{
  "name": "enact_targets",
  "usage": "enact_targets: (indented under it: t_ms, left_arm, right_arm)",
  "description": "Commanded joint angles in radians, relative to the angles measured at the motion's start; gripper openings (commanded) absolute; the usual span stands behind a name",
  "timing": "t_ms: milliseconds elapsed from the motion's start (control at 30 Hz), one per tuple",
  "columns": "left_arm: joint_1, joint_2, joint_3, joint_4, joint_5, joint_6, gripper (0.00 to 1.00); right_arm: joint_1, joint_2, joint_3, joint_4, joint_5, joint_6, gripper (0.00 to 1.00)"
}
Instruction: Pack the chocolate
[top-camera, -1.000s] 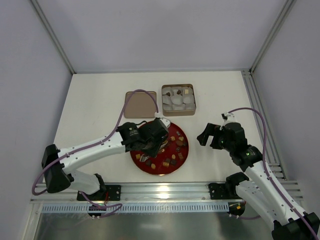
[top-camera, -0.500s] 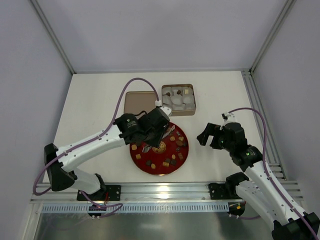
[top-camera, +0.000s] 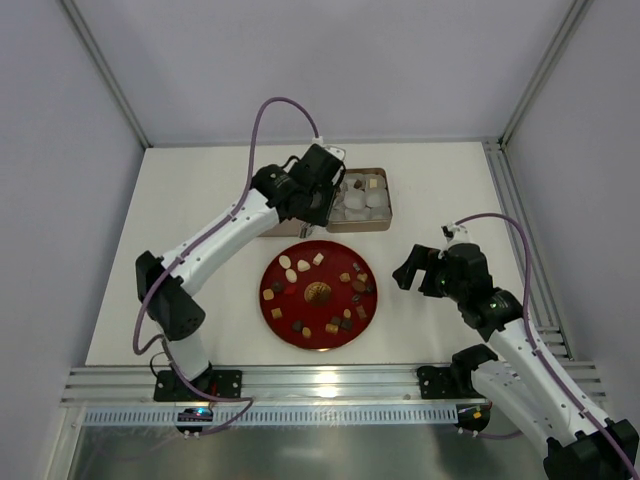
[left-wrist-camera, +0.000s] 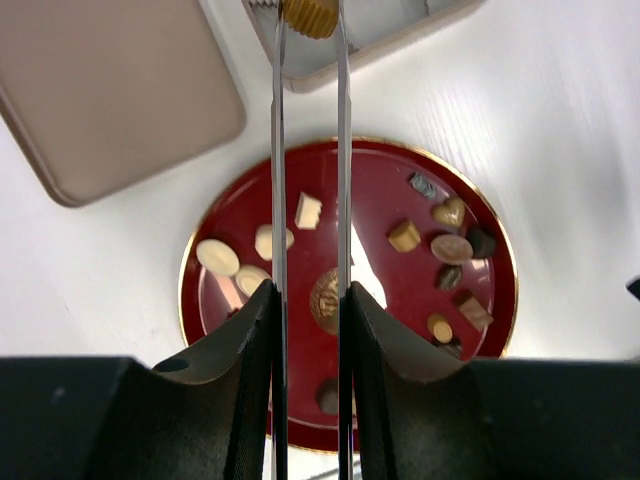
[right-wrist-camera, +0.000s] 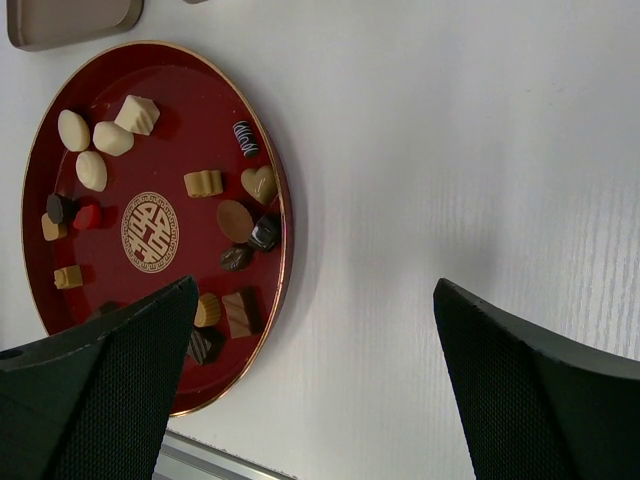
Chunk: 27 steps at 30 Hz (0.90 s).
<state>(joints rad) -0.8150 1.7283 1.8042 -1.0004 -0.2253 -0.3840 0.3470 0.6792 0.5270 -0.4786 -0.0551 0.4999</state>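
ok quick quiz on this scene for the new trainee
1. True or false: the right tool is shut on a chocolate.
2. The left tool holds: A) nothing B) a round caramel-tan chocolate C) a spoon
3. The tan lid lies on which side of the tin, the robot's left or right?
Key: 1 false, it is open and empty; 2 B; 3 left.

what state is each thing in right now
tin: open, paper cups inside, a few filled
lid: off, flat on the table beside the tin
red plate: holding many loose chocolates
left tool: shut on a caramel chocolate, at the tin's edge
right tool: open, empty
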Motion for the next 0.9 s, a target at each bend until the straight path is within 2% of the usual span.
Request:
enact_targets:
  t_ms: [0, 400, 867]
  left_arm:
    - [0.043, 0.065, 0.104, 0.029, 0.001, 0.075, 0.27]
    - [0.114, 0.313, 0.31, 0.022, 0.023, 0.142, 0.25]
    - [0.112, 0.343, 0.279, -0.001, 0.015, 0.155, 0.27]
  right_arm:
    - [0.003, 0.01, 0.025, 0.037, 0.001, -0.004, 1.0]
    - [0.003, 0.019, 0.033, 0.035, 0.001, -0.014, 1.0]
    - [0.003, 0.026, 0.028, 0.043, -0.002, -0.009, 1.0]
